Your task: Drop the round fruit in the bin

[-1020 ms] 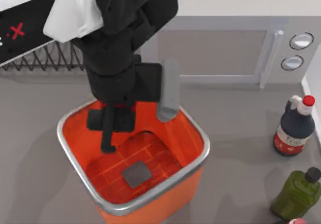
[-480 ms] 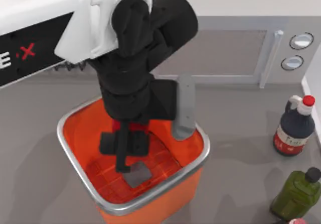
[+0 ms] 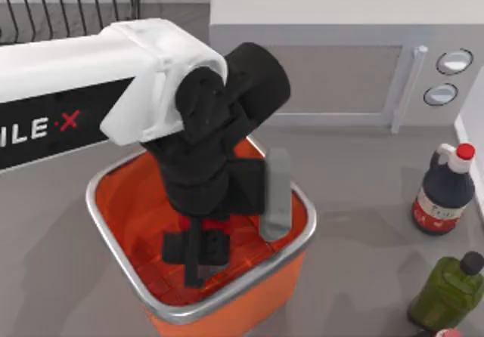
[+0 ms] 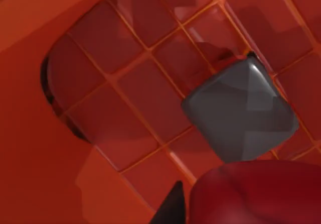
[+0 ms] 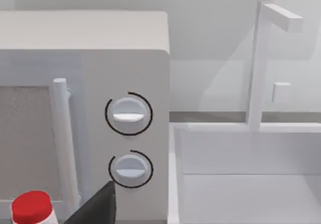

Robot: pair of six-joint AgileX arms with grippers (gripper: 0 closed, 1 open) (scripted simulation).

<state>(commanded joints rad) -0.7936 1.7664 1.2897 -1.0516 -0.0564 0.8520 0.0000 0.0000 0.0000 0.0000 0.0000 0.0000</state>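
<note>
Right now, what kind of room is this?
Probably a kitchen, a rendered one. There's a microwave on the counter, a sink beside it, and sauce bottles nearby.

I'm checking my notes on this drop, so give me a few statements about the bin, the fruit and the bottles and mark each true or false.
1. The left pincer is over the bin. True.
2. The round fruit lies loose on the bin floor. False: it sits at the pincer, above the floor.
3. The dark bottle has a red cap. True.
4. The green bottle stands inside the bin. False: it stands on the table, right of it.
</note>
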